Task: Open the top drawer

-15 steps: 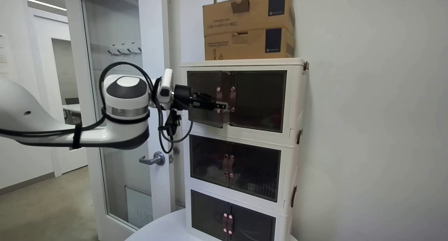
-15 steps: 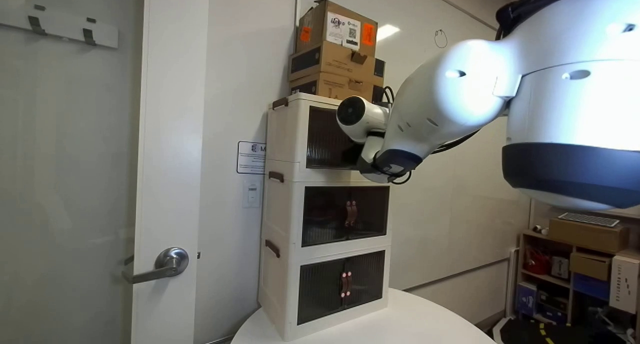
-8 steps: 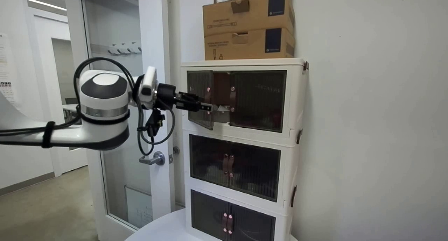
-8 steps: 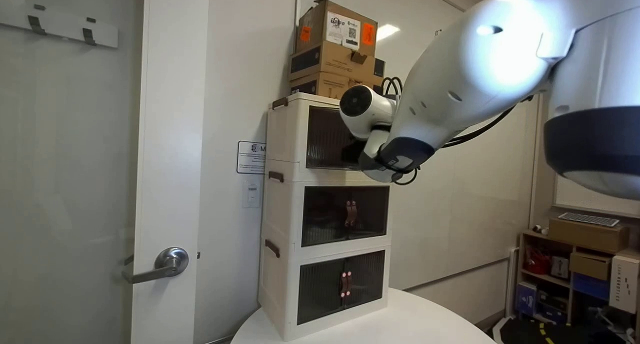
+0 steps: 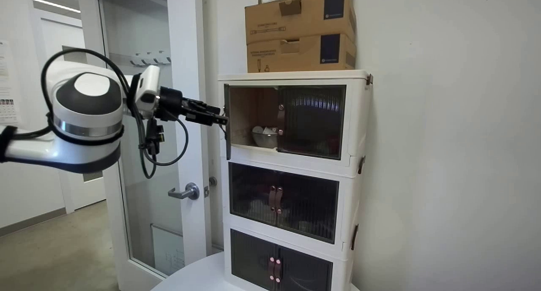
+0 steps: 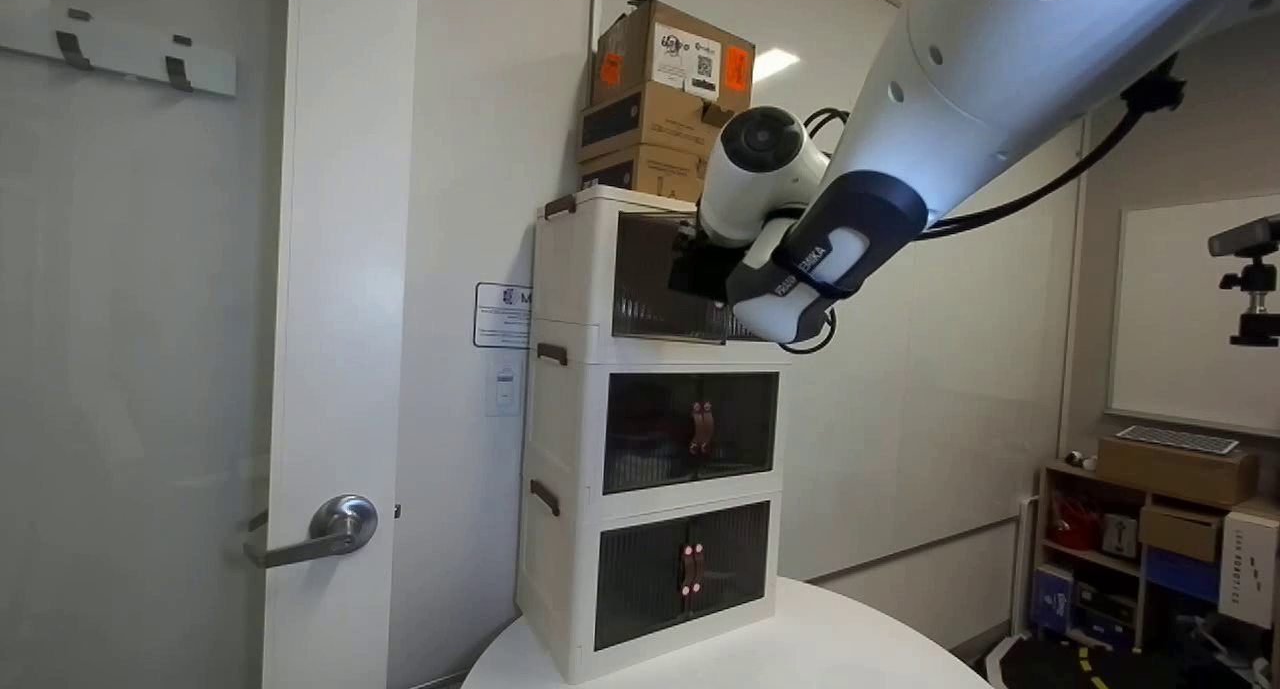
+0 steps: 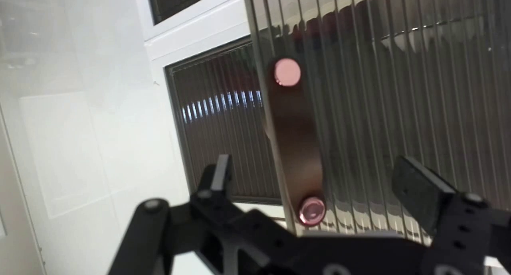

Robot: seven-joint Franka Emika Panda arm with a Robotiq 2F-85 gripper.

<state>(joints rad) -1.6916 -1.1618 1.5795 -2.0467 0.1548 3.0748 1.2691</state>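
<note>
White walls [image 5: 448,147] and a round white table [image 6: 850,634], with the top drawer [image 5: 306,122] uppermost in a three-tier tower [image 6: 650,504].
A glass-paned door [image 5: 194,156] stands beside the tower, cardboard boxes [image 6: 665,119] are piled on top, and in an exterior view a whiteboard [image 6: 1165,319] hangs above a shelf unit [image 6: 1092,559]. One smoky panel [image 7: 379,127] of the top drawer stands swung out, a grey bowl [image 5: 265,141] visible inside; the other panel [image 7: 241,135] is closed. The gripper [image 7: 314,172] is spread wide: in the wrist view the brown strap [image 7: 297,143] shows between its fingers [image 7: 421,191], one beyond the smoky panel's free edge, the other over its face; whether they touch, I cannot tell.
</note>
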